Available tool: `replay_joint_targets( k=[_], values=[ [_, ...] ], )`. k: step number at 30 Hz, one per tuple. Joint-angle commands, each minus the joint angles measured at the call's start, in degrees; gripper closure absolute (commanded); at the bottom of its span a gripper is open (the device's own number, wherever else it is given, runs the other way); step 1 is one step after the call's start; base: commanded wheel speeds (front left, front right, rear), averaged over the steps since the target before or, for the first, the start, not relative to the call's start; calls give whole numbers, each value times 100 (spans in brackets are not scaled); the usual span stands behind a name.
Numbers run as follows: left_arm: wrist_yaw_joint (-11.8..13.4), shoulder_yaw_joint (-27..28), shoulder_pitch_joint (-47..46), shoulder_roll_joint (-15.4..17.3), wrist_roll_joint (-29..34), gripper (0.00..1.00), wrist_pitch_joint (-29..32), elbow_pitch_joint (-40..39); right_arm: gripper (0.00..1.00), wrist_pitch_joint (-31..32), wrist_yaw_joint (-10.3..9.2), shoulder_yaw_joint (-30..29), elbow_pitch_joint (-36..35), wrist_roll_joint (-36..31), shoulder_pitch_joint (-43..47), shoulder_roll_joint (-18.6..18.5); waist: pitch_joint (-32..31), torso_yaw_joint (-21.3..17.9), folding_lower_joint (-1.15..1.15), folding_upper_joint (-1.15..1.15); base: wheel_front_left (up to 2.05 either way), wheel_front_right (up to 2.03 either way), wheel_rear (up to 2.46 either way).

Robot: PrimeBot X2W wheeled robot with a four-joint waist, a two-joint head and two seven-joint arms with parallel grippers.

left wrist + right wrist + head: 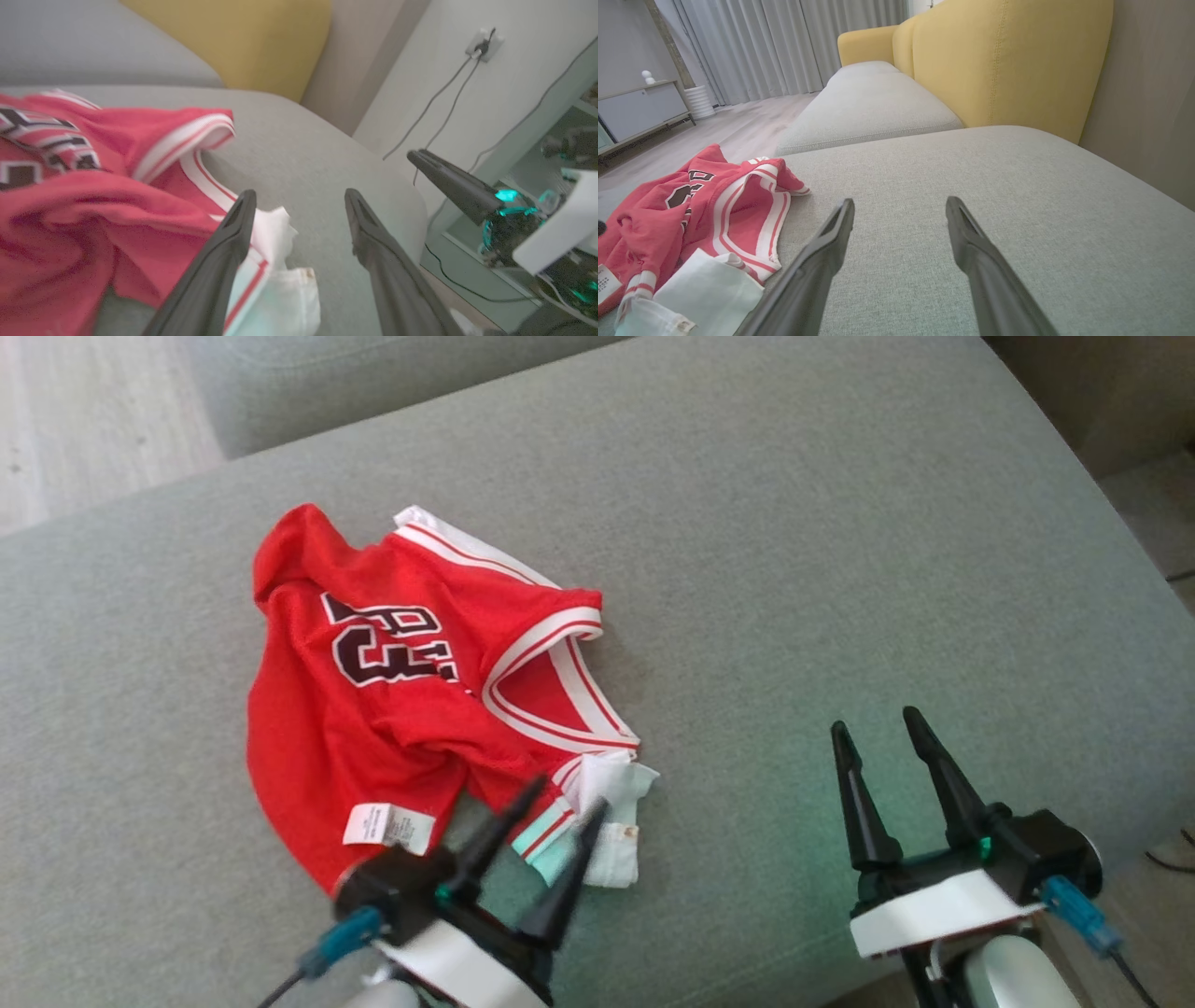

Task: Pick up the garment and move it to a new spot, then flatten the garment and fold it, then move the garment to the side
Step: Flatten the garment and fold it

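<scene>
Here, rumpled garment (317, 737), left gripper (569, 795) spread

Head camera looks steeply down on the grey sofa cushion (840, 523). Both wrist cameras sit low and close above it, all three views sharing the red garment (373, 709).

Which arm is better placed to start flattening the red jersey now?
Left, probably. The left tool, open, hovers at the near edge of the crumpled jersey; the right tool stands apart over bare cushion.
</scene>
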Motion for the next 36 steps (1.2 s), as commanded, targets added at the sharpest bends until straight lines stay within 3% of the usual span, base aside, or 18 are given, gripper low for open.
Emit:
replay_joint_targets(
  k=[1,10,14,19,27,36],
  values=[
    [135,301,35,114,55,0,-171,-216,0,-63,39,89,-172,-41,11,-16,-61,56,0,0,0,0,0],
    [1174,1187,533,95,682,0,-704,-92,0,-63,39,-157,-239,-329,43,-16,-389,462,0,0,0,0,0],
    [1375,1828,938,-107,1101,0,-714,-171,0,-63,39,-261,-169,-498,71,-16,-516,693,0,0,0,0,0],
    [1283,2473,1369,-416,1503,0,-715,-159,0,-63,39,-288,-58,-573,119,-21,-625,925,0,0,0,0,0],
    [841,3523,1923,-1073,2335,0,-716,111,0,-63,39,-201,281,-591,221,-40,-830,1243,0,0,0,0,0],
    [384,4351,2058,-1426,2870,0,-717,731,0,-63,39,-62,562,-511,153,-26,-891,1315,0,0,0,0,0]
  ],
)
